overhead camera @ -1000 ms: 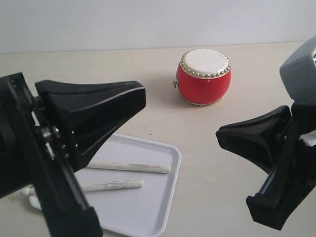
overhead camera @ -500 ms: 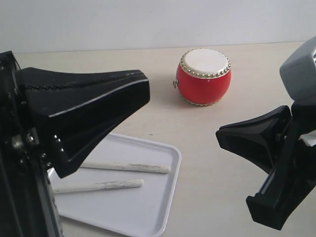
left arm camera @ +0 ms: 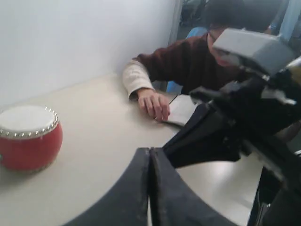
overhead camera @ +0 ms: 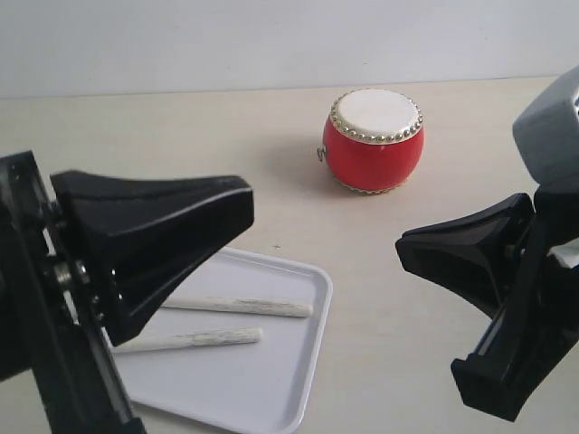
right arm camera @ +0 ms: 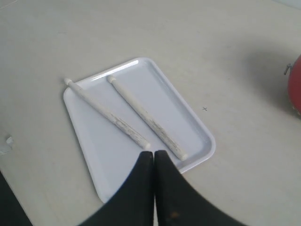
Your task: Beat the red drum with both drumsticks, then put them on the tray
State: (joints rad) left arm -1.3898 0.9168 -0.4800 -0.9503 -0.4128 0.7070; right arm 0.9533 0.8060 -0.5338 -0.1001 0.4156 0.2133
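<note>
The red drum with its white skin and gold studs stands upright at the back of the table, also showing in the left wrist view as the drum. Both drumsticks lie side by side on the white tray at the front left. From the right wrist they show as two parallel sticks on the tray. My left gripper is shut and empty, raised above the tray. My right gripper is shut and empty at the right.
A person's hand and sleeve rest on the table beyond the drum in the left wrist view, beside a white sheet. The beige tabletop stretches between tray and drum.
The left arm has shifted: it rose and swung forward half a second ago, then dropped back lower and to the left. Drum, tray, sticks and right arm have not moved.
</note>
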